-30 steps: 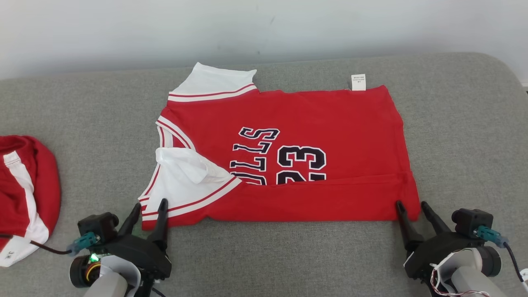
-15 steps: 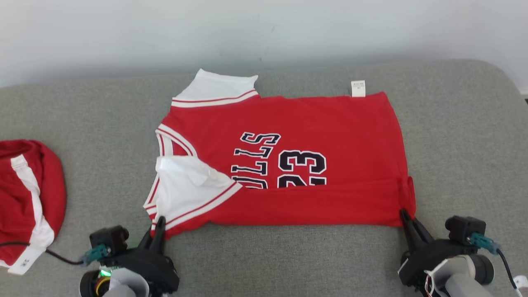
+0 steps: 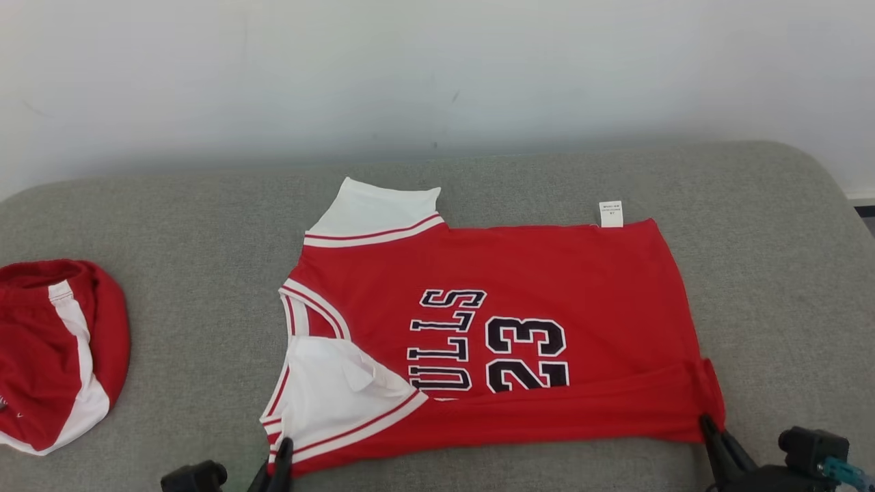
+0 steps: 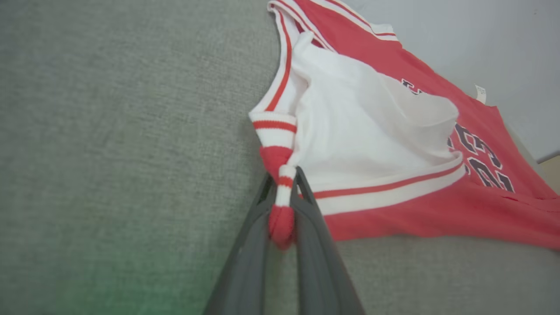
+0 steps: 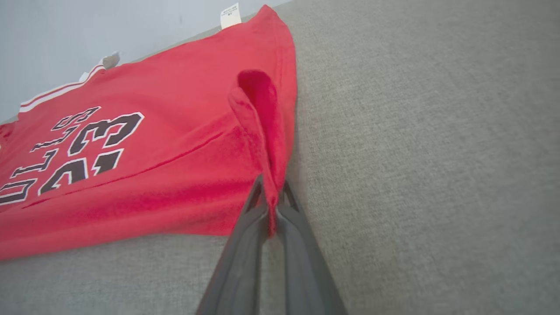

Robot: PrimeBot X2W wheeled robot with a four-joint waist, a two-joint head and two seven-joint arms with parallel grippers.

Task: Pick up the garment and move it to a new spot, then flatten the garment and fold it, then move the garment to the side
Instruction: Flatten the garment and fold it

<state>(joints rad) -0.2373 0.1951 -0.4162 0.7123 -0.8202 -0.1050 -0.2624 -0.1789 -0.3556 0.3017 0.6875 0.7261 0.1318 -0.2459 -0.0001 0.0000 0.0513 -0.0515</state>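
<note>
Jersey (image 3: 519,270) print reads "ULLS", "23"; white tag (image 3: 611,213) text illegible.

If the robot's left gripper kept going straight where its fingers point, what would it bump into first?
The left gripper is shut on the red jersey's corner, so straight ahead it meets more jersey first, probably the white sleeve.

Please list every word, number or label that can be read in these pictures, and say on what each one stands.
"23": dark, white-outlined number on the red jersey; a fold covers its lower edge.
"ULLS": dark letters beside that number on the same jersey; anything before the U is hidden under folded cloth.
White tag at the jersey's far edge: printed, too small to read.
Red and white garment at the left: no readable text.
</note>
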